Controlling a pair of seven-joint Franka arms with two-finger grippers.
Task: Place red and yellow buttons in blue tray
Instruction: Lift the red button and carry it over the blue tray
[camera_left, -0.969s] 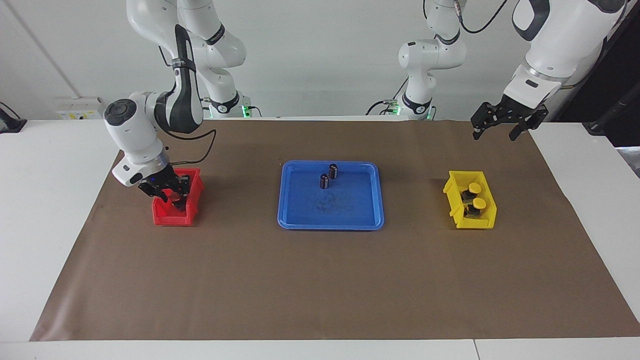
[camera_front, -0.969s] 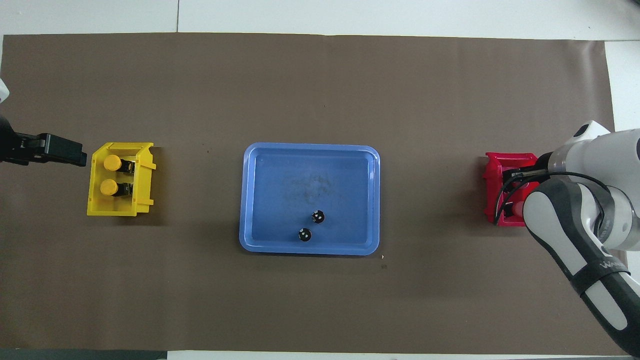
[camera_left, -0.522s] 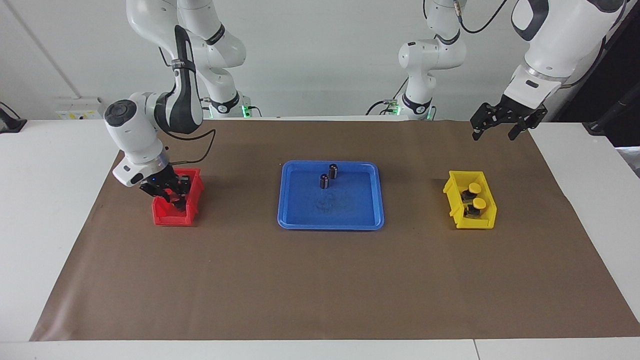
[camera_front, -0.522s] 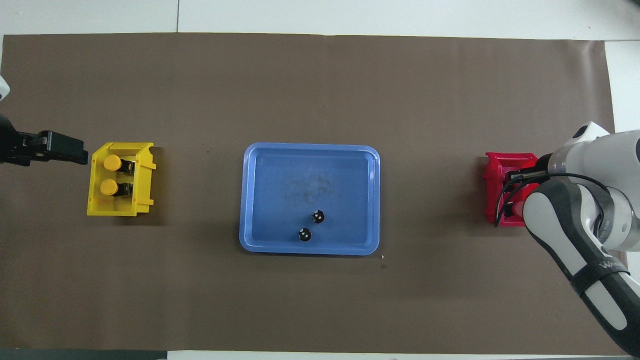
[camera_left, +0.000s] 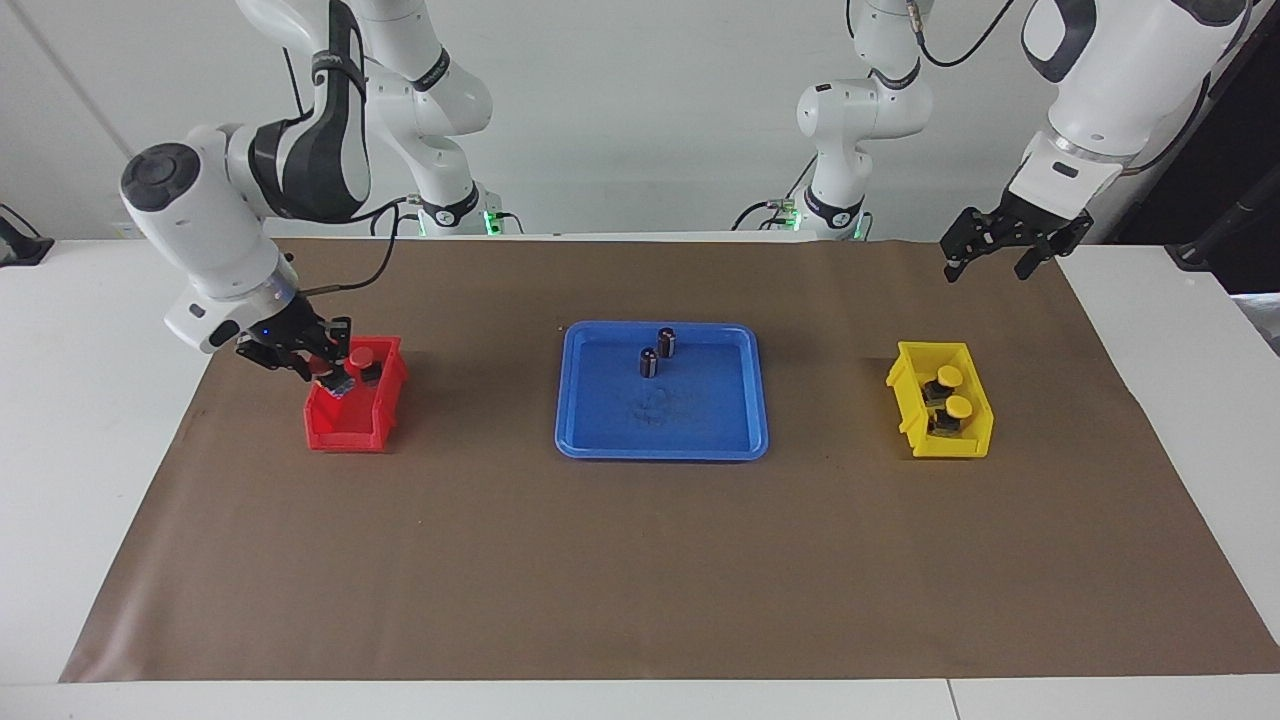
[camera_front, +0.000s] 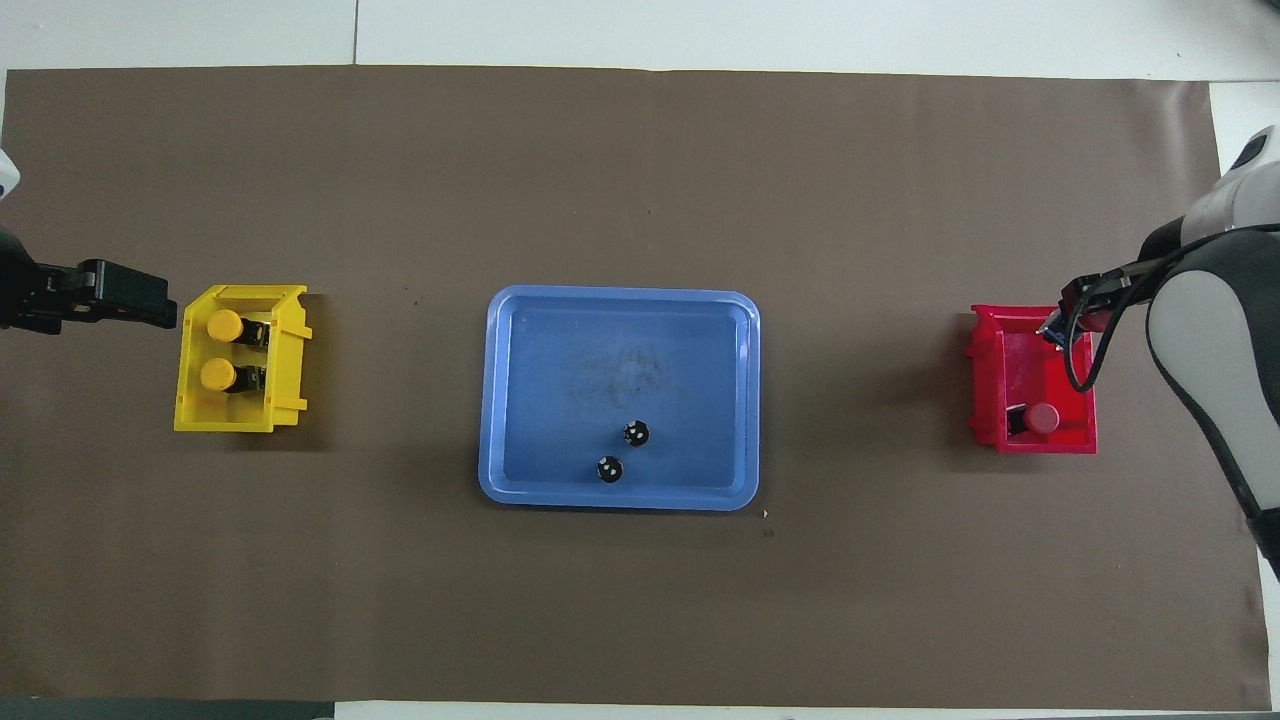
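Note:
My right gripper (camera_left: 316, 366) is shut on a red button (camera_left: 327, 374) and holds it just above the red bin (camera_left: 345, 425); it also shows in the overhead view (camera_front: 1062, 325). A second red button (camera_left: 360, 357) (camera_front: 1043, 417) lies in that bin. Two yellow buttons (camera_left: 948, 376) (camera_left: 958, 407) sit in the yellow bin (camera_left: 905, 385); they also show in the overhead view (camera_front: 224, 325) (camera_front: 217, 375). The blue tray (camera_left: 660, 435) (camera_front: 620, 335) lies at the middle of the mat. My left gripper (camera_left: 988, 258) (camera_front: 120, 297) waits open in the air beside the yellow bin.
Two dark capless cylinders (camera_left: 667, 342) (camera_left: 648, 362) stand in the blue tray at its edge nearer the robots. A brown mat (camera_left: 640, 560) covers the table between the bins and the tray.
My right gripper has risen out of the red bin with a red button in its fingers, uncovering the second red button. The left arm has barely moved.

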